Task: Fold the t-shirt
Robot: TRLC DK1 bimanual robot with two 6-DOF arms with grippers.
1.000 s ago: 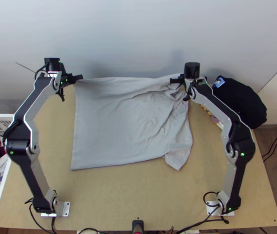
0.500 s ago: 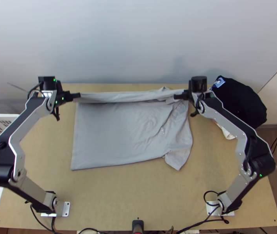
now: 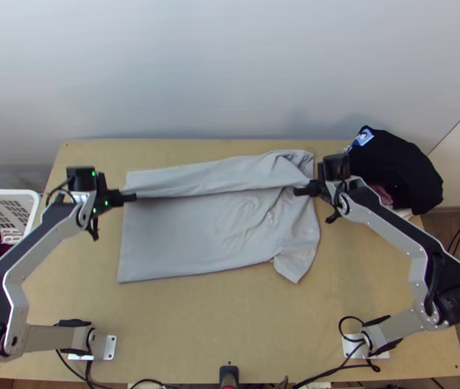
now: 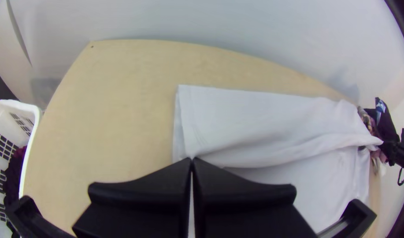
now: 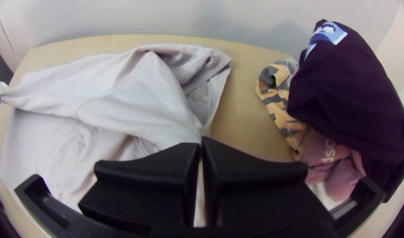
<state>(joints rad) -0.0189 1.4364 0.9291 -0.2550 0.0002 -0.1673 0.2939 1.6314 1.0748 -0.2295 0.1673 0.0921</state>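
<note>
- T-shirt (image 3: pixel 184 233): light grey, on the wooden table (image 3: pixel 230 318), left of and apart from the dark cloth (image 3: pixel 398 172). Its near part is spread; its far part is folded over toward the near side. Wrinkles lie at the right.
- Left gripper (image 3: pixel 132 196): fingers closed on the left end of the folded-over edge.
- Right gripper (image 3: pixel 297 191): fingers closed on the right end of that edge.
- Markings: a blue-and-white patch (image 3: pixel 364 137) on the dark cloth, at the table's far right; pale lettering (image 5: pixel 328 150) on a pink cloth (image 5: pixel 314 154). A faint marking (image 5: pixel 168 129) on the T-shirt is too indistinct to identify.
- Right wrist view: details an orange-and-grey patterned cloth (image 5: pixel 279 103) beside the dark cloth.
- Left wrist view: details the grid-like side of the white basket (image 3: pixel 34 211), left of the table, containing dark clothing (image 4: pixel 14 172).
- Top view: shows both arm bases at the near side.
</note>
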